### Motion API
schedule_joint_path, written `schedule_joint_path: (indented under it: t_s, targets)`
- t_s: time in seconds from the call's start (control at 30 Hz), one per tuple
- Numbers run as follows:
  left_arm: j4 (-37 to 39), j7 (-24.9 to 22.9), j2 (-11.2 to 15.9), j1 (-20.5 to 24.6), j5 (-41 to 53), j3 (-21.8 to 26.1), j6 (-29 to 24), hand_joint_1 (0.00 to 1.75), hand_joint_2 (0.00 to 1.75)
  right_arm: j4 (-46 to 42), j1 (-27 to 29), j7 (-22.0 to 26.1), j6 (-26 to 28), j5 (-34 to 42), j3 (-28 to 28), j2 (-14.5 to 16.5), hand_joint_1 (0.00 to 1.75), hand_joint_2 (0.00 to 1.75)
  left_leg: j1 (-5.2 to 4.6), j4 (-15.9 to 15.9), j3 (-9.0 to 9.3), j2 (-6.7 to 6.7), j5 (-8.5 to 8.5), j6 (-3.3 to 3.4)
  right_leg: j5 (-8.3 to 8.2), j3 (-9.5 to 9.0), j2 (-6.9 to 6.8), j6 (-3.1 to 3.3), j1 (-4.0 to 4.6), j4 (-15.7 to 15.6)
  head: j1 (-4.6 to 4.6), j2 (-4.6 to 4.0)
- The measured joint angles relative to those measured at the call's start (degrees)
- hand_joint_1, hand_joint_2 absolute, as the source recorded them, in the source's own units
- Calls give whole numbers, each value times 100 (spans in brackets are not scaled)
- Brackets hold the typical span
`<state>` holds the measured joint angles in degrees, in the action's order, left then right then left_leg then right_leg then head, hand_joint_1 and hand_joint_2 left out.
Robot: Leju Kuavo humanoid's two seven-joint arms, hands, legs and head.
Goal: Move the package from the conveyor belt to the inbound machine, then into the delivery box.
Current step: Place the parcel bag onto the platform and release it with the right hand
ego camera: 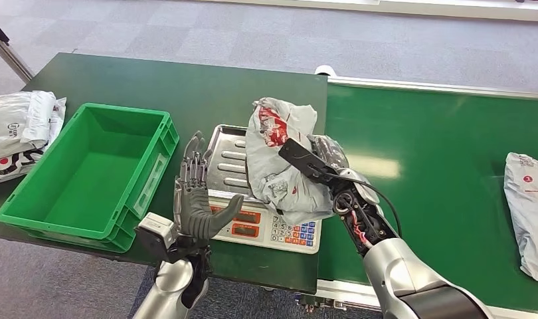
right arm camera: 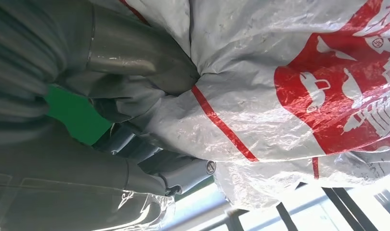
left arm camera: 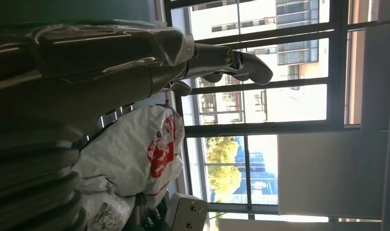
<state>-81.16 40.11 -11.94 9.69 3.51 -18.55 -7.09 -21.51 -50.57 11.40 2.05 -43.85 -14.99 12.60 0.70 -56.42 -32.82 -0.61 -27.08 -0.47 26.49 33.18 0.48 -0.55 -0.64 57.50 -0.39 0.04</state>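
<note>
"What is the floor like?"
"Grey carpet tiles, with a pale strip along the far edge."
"Is there furniture?"
"A dark green table stands on the carpet."
"Any windows?"
"Big ones with dark frames. Bright daylight comes in. Outside are a building and a yellow tree."

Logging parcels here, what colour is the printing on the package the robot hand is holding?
Red print on a grey-white package, clearest in the right wrist view.
</note>
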Motion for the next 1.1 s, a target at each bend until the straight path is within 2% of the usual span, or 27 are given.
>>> schedule_joint_path:
  t_s: [0.23,0.3,0.37,0.53,0.63,0.9,1.1]
  targets:
    - [173,0,-37,91,0,-55,30,0,175,293,2,-594,-15,53,-3,102,175,175,1,0,0,1,0,0,0,3,1,0,1,0,-2,0]
    - [227,0,-54,132,-2,-65,73,0,175,320,3,-674,96,113,1,115,87,175,1,0,0,0,0,0,0,3,1,0,1,0,-1,0]
    - [281,0,-79,169,-4,-67,101,0,175,334,7,-526,242,282,43,120,0,175,1,0,0,0,0,0,0,2,1,0,1,0,0,0]
    - [417,0,-133,248,-9,-73,139,0,175,327,13,692,440,954,385,122,0,175,0,-1,1,1,0,0,-1,2,1,0,0,0,-1,0]
    - [485,0,-148,286,-19,-74,136,0,175,313,26,1177,573,1148,576,135,0,175,0,-1,0,1,0,0,0,3,2,0,0,0,-1,0]
    - [612,0,-172,348,-69,-72,68,0,175,115,166,2230,866,1448,905,263,0,175,2,-1,0,2,0,0,0,3,3,0,2,0,0,0]
    - [638,0,-181,349,-61,-64,-34,0,175,-176,448,2610,936,1622,1002,345,0,175,2,-1,0,1,0,0,0,2,2,0,2,0,0,0]
